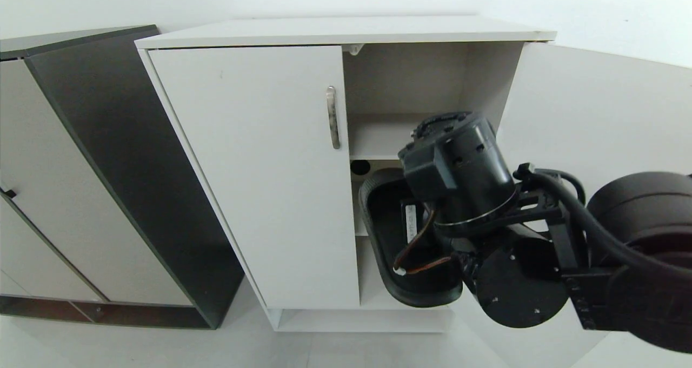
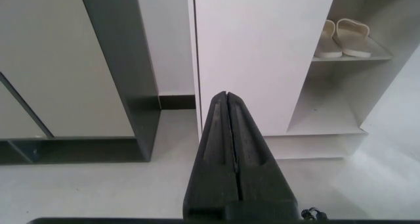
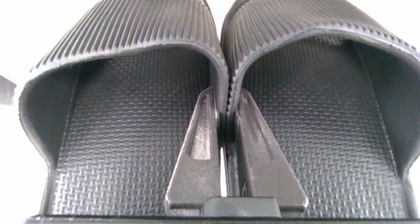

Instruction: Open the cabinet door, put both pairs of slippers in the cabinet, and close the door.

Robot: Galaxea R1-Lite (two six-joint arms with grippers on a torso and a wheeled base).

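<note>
The white cabinet (image 1: 254, 173) has its left door (image 2: 256, 53) closed and its right side open. A cream pair of slippers (image 2: 344, 39) rests on a shelf inside the open compartment. My right gripper (image 3: 225, 100) is shut on the black pair of slippers (image 3: 131, 119), pinching the two touching inner straps. The black slippers (image 1: 386, 233) hang in front of the open compartment's lower shelves, with my right wrist covering much of them. My left gripper (image 2: 227, 112) is shut and holds nothing, low in front of the closed left door.
A dark grey cabinet (image 1: 108, 168) stands close to the white cabinet's left. The white cabinet's right door (image 1: 594, 119) is swung out to the right. The closed door has a metal handle (image 1: 332, 116). Bare floor (image 2: 98, 184) lies in front.
</note>
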